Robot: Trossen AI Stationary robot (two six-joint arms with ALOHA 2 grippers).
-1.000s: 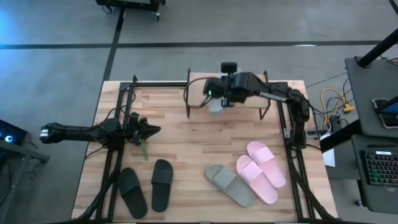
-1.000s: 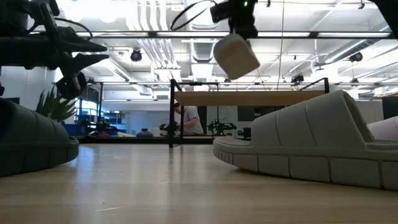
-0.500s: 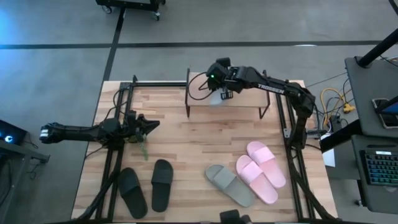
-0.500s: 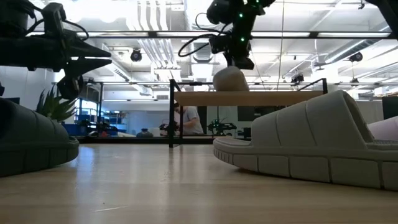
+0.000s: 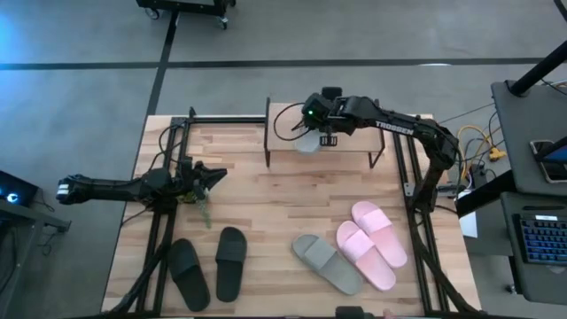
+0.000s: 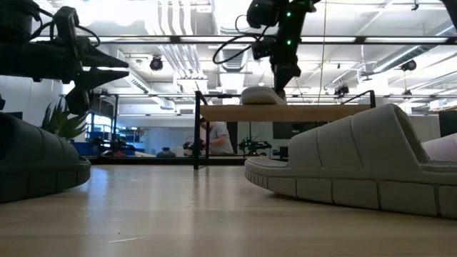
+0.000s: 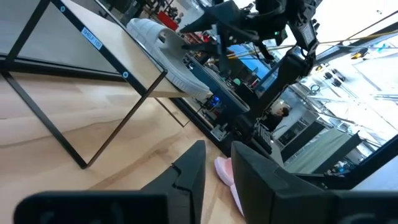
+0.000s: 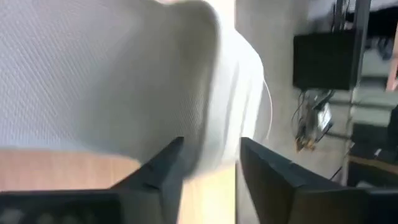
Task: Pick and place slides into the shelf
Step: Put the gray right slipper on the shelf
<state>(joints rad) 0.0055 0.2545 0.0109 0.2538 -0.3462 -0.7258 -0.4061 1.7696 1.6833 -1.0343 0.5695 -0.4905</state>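
Observation:
A grey slide (image 5: 306,143) lies flat on the shelf's light top board (image 5: 350,142), near its left end; it also shows in the low view (image 6: 260,95). My right gripper (image 5: 324,131) stands over it from above and is opening to let go of it (image 8: 211,163). My left gripper (image 5: 215,175) hovers open and empty over the table's left part. The other grey slide (image 5: 327,263), two pink slides (image 5: 372,244) and two black slides (image 5: 208,268) lie sole down on the table near its front edge. My right gripper is letting go of a thick raised edge of the grey slide (image 8: 214,124); which part of the slide this is I cannot tell. The fingers come from above, pointing down (image 6: 280,80). The slide lies level with its underside on the shelf's top board (image 6: 307,112).
The shelf's thin black side frames (image 5: 268,142) stand at the table's far middle. Black rails (image 5: 164,221) run along the table's left and right sides. Bare tabletop (image 5: 283,204) lies between the shelf and the slides in front.
My right gripper has gone down toward the shelf with the grey slide. The slide, which hung tilted in the air above the shelf, now lies flat on the top board.

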